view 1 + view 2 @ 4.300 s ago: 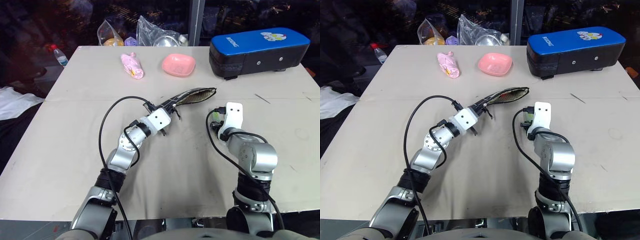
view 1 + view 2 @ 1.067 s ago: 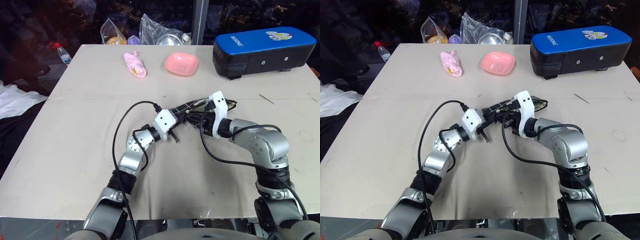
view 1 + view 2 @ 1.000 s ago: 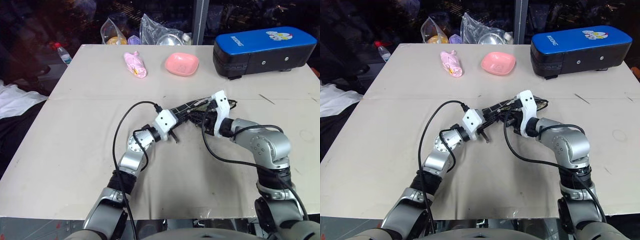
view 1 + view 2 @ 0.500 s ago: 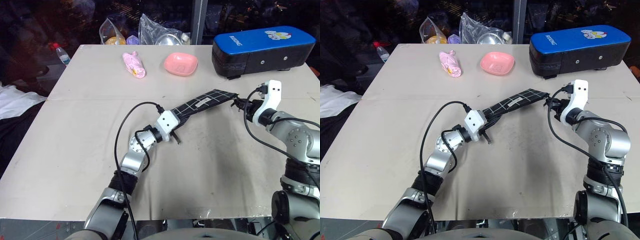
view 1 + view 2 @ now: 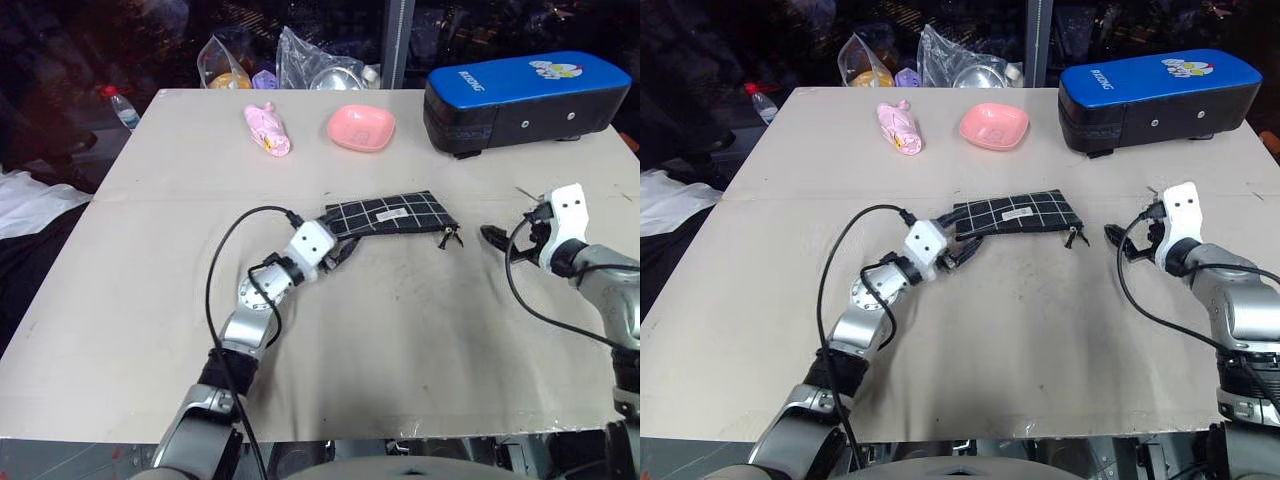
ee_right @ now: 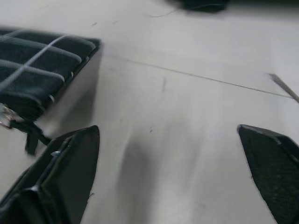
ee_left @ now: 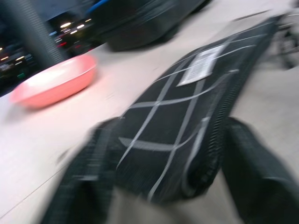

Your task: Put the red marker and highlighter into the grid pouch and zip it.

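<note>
Grid pouch (image 5: 388,214) lies flat on the bench (image 5: 150,250), its near end just ahead of the left end effector (image 5: 345,250), with the right end effector (image 5: 497,236) well apart beyond the zipper pull (image 5: 451,236).

Left wrist view: spread fingers (image 7: 261,177) straddle the pouch end.

Right wrist view: fingers (image 6: 51,182) wide, empty.
</note>
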You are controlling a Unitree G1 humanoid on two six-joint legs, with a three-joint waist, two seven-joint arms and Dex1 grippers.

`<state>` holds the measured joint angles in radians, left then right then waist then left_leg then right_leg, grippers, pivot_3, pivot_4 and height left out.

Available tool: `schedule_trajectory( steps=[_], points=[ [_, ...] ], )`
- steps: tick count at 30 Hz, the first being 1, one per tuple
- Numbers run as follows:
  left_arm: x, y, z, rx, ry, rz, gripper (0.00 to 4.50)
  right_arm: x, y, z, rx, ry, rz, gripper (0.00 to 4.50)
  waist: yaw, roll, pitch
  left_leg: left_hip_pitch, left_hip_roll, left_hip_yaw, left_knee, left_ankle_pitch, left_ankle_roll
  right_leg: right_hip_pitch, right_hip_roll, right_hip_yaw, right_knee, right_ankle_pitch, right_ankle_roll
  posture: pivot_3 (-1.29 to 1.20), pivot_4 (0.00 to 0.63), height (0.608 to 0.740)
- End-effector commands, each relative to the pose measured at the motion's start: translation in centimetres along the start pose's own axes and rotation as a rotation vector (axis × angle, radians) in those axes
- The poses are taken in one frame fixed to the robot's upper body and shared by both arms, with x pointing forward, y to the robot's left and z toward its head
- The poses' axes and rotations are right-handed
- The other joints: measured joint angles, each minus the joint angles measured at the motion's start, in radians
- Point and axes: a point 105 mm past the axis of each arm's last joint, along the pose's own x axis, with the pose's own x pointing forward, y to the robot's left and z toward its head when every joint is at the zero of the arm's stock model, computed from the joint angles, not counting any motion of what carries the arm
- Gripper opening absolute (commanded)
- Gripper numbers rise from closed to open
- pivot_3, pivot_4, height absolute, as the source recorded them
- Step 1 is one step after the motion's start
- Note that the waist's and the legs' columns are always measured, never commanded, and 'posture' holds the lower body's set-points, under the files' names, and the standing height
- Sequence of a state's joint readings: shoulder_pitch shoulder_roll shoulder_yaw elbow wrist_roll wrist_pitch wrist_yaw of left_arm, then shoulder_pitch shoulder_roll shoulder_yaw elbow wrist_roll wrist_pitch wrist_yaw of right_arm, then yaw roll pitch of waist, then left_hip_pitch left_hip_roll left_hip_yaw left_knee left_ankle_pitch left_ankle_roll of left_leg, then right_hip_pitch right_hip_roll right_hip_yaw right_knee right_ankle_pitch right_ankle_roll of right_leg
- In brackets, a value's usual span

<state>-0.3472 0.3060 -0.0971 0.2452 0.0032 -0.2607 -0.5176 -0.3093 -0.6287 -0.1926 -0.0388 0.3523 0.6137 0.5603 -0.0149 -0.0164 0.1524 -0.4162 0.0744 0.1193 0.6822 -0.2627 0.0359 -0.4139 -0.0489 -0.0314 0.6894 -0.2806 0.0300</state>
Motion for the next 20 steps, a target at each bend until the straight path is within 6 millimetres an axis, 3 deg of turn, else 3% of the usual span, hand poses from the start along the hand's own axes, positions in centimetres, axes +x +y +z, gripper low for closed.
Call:
schedule_trajectory(
  steps=[1, 5, 12, 20],
  points=[
    [-1.8, 1.9, 2.0, -0.009, -0.062, 0.057, 4.49, -1.0, -0.1, 0.7, -0.097, -0.077, 0.084, 4.5, 0.001, 0.0, 0.0, 0.0, 0.0, 0.0, 0.0, 0.001, -0.001, 0.0, 0.0, 0.0, 0.0, 0.0, 0.0, 0.0, 0.15, 0.717],
    [-4.7, 1.2, 1.3, -0.115, 0.005, 0.016, 4.49, -2.7, 0.3, -0.7, -0.146, -0.153, 0.245, 4.5, 0.002, 0.0, 0.0, 0.0, 0.001, 0.0, 0.0, 0.001, -0.002, 0.001, -0.001, 0.0, -0.002, 0.0, 0.0, 0.0, 0.15, 0.717],
    [-9.1, -2.5, -0.7, -0.277, 0.183, -0.149, 4.49, -4.8, -0.9, -3.9, -0.167, -0.109, 0.358, 4.5, 0.004, 0.0, 0.0, 0.002, 0.001, 0.0, 0.0, 0.0, -0.001, 0.002, -0.002, 0.0, -0.002, 0.0, 0.0, 0.0, 0.15, 0.717],
    [-9.5, -2.8, -1.3, -0.287, 0.215, -0.131, 4.49, -8.8, -1.1, -6.5, -0.077, -0.183, 0.298, 4.5, 0.019, 0.001, 0.0, 0.002, 0.001, 0.0, 0.0, -0.001, 0.002, 0.003, -0.002, 0.0, -0.003, 0.0, 0.0, 0.0, 0.15, 0.717]
  ],
)
